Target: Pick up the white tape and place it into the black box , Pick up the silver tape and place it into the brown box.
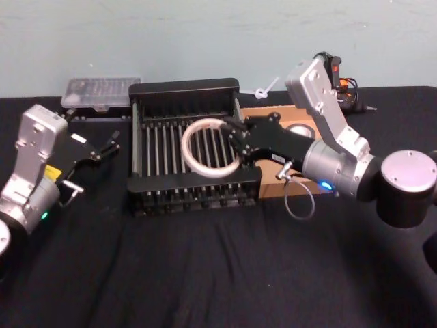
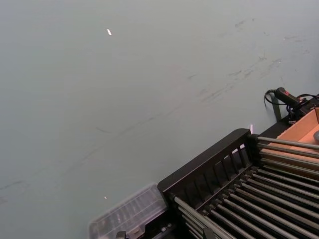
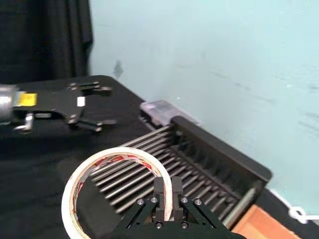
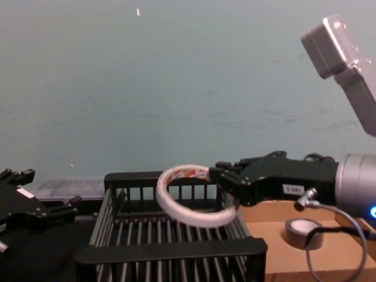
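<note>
The white tape (image 1: 210, 148), a wide ring with red print, hangs tilted above the slatted floor of the black box (image 1: 184, 87). My right gripper (image 1: 235, 143) is shut on the ring's right side. In the right wrist view its fingertips (image 3: 160, 191) pinch the band of the white tape (image 3: 119, 184). The silver tape (image 4: 302, 231) lies flat in the brown box (image 4: 276, 235), just right of the black box (image 4: 170, 252) and below my right gripper (image 4: 220, 176). My left gripper (image 1: 102, 147) hovers open to the left of the crate, holding nothing.
A clear plastic case (image 1: 101, 92) sits behind the crate's left corner. A red and black tool (image 1: 338, 72) lies at the back right. A cable loop (image 1: 300, 201) hangs from my right wrist. Bare black cloth (image 1: 205, 273) covers the table's front.
</note>
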